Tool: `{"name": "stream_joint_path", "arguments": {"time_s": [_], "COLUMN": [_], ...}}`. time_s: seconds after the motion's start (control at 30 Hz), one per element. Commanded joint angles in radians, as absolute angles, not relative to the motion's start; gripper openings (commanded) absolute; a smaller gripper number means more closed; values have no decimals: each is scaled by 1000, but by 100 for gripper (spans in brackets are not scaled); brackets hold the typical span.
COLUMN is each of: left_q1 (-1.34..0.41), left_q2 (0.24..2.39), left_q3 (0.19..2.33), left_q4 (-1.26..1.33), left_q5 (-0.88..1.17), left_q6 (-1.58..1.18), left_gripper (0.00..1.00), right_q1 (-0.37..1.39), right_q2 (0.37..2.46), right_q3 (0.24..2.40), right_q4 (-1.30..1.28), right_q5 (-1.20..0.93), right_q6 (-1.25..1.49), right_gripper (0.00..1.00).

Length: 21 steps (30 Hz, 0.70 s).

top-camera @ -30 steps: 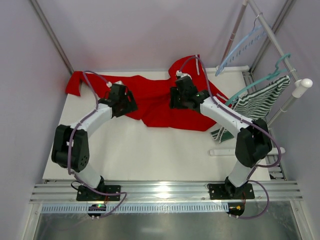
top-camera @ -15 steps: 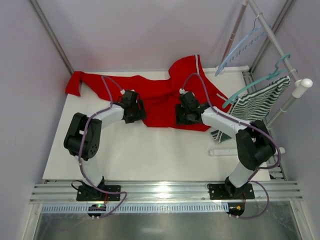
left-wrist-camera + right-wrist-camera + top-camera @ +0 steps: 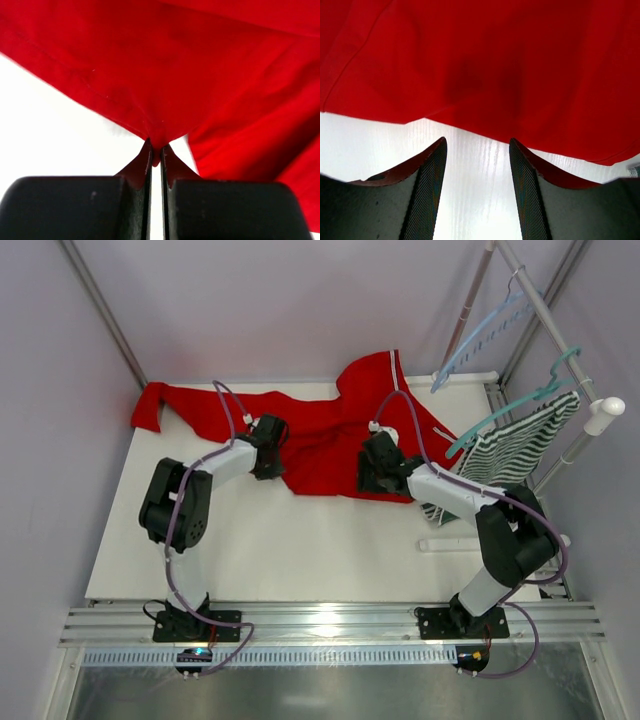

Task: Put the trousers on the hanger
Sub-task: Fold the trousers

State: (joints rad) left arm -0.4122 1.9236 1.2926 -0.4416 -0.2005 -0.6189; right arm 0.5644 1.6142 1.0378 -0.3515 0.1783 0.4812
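Nearest the arm bases, the white table (image 3: 300,540) is lying bare in front of the trousers (image 3: 320,435). At the trousers' near edge the left gripper (image 3: 155,150) is pressing its jaws together on a small peak of red cloth, so that the fold is bunching up between the tips. To the right of it along the same near edge, the right gripper (image 3: 477,142) is hovering with its jaws partly apart and nothing between them. Its fingertips (image 3: 437,150) are sitting over bare table just short of the hem.

The trousers are lying with their long axis running left to right. One leg is stretching out to the far left, its end pointing at the left wall, while the other end is rising in a heap at the far right, showing a thin white trim. Just right of the trousers a green-and-white striped garment (image 3: 515,450) is hanging from a teal hanger (image 3: 510,405). Beyond and above the trousers' right end, the pale blue hanger (image 3: 485,335) is hanging on the rack, well apart from the cloth.

A second ago the left gripper was standing open higher over the trousers; it has since come down and snapped closed. The right gripper has drawn back from the middle of the trousers to the near hem, its gap unchanged.
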Motion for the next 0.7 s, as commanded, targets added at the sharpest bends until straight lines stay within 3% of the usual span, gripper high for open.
{"name": "stream_joint_path", "arguments": {"time_s": [0.0,0.17,0.4,0.5,0.67], "left_q1": [-414,-413,-400,-400,-394], "left_q2": [1829,1715,1620,1634,1718], "left_q3": [1336,1391,1373,1362,1419], "left_q4": [-592,-735,-816,-744,-833], "left_q5": [-348,-446,-404,-324,-318], "left_q6": [-609,-606,-565,-512,-529], "left_gripper": [0,0,0,0,0], "right_q1": [552,529,529,529,528], "right_q2": [1635,1618,1580,1580,1546], "right_q3": [1059,1037,1035,1046,1023], "right_q4": [-330,-339,-348,-353,-354], "right_q5": [273,293,259,233,203], "right_q6": [505,515,499,488,473], "right_gripper": [56,56,56,56,56]}}
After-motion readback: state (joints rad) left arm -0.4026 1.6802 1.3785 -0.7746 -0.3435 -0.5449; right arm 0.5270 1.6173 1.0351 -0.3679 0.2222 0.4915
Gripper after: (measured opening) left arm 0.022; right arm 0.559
